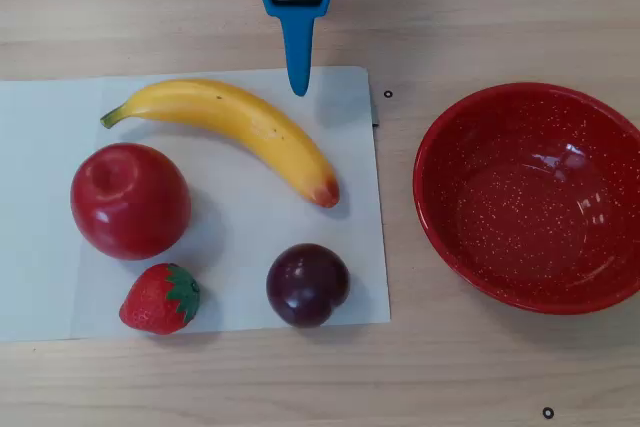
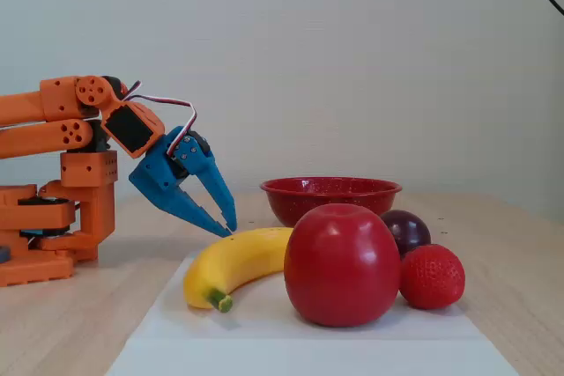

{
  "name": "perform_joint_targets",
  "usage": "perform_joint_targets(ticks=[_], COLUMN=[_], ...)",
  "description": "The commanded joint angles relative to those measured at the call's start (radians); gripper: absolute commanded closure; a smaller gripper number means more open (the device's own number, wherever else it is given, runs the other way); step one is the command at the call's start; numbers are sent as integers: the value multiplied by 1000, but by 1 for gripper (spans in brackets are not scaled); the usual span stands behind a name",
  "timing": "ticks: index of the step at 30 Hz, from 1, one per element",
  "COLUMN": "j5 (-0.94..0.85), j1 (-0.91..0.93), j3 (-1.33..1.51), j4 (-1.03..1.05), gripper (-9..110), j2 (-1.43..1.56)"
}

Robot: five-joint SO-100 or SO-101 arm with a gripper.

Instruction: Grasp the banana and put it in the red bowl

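Observation:
The yellow banana [image 1: 240, 127] lies on a white sheet, stem to the left and reddish end to the right in the overhead view; it also shows in the fixed view [image 2: 238, 261]. The red speckled bowl [image 1: 500, 227] stands empty on the table right of the sheet, and sits behind the fruit in the fixed view [image 2: 330, 198]. My blue gripper [image 1: 298, 89] points down at the sheet's far edge, just beyond the banana's middle, not touching it. In the fixed view the gripper [image 2: 231, 228] has its fingertips together and holds nothing.
A red apple [image 1: 130, 199], a strawberry [image 1: 160, 299] and a dark plum [image 1: 307, 284] lie on the white sheet [image 1: 40, 207] in front of the banana. The orange arm base [image 2: 53, 217] stands at the table's back.

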Motion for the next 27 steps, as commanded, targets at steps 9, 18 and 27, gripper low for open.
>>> perform_joint_targets(ticks=[9,18,27], j5=[-37,-34,-34], j1=[-29,-28,-20], j3=[15,15,15], j4=[0,0,3], gripper=[101,101,101], j2=[11,11,11])
